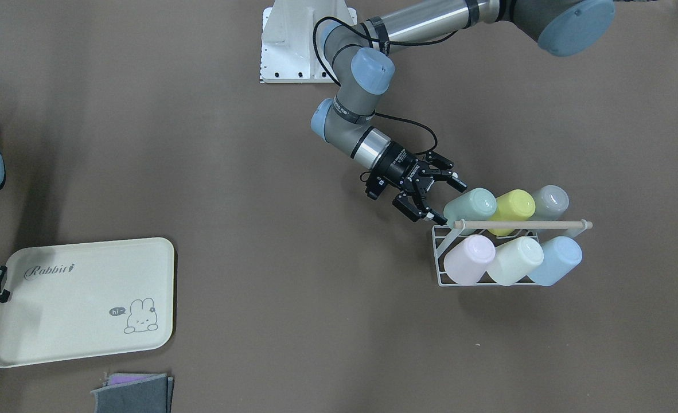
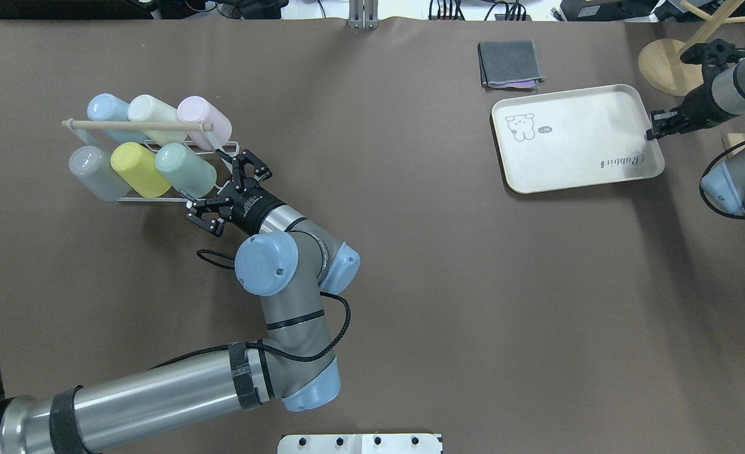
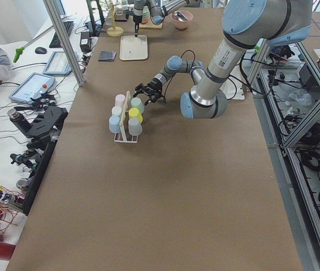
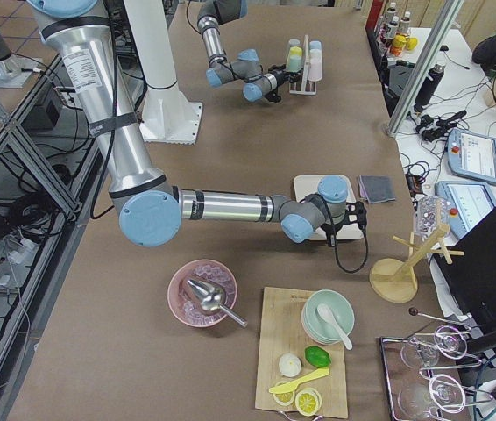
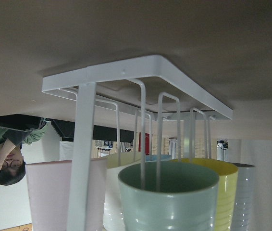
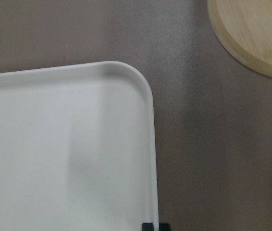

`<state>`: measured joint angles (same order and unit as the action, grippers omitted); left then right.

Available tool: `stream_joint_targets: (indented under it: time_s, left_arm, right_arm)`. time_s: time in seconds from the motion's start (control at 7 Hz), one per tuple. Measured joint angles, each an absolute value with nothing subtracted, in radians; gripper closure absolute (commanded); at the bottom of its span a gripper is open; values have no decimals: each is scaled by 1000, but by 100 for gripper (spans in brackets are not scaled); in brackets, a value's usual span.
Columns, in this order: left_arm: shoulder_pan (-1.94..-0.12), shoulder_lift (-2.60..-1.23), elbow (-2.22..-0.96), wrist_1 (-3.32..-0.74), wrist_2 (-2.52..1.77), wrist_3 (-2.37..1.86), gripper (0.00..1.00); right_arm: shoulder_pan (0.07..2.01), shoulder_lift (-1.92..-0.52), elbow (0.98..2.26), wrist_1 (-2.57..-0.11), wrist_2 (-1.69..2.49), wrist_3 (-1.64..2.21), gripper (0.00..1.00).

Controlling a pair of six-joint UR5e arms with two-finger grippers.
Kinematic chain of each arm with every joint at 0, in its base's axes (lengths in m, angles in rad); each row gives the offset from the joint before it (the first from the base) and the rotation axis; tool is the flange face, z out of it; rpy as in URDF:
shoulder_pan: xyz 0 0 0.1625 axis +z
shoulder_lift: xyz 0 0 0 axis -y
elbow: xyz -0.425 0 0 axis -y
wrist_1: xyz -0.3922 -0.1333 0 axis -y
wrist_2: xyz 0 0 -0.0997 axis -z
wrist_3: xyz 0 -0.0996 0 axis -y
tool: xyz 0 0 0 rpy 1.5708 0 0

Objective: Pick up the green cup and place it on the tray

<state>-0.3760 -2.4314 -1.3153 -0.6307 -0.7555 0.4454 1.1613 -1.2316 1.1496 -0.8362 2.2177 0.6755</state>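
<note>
Left jaws gape wide just short of the green cup (image 2: 185, 169), slanted on a wire rack (image 2: 149, 200) by the tabletop's left edge. Likely light, stiff, slick: clasp its sidewall. Right jaws pinch the rim of the tray (image 2: 574, 151), far-right corner.

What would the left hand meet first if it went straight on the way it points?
The left hand would probably meet the green cup at its sidewall on the white rack; depth is unclear.
</note>
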Motion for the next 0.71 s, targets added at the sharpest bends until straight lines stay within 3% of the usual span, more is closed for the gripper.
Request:
stream_joint_targets:
  time_s: [0.71]
  left_arm:
    - [-382,-2412,-1285,-630,-720,404,7]
  right_arm:
    - [1218,-1194,1151,-774,2268,726,100]
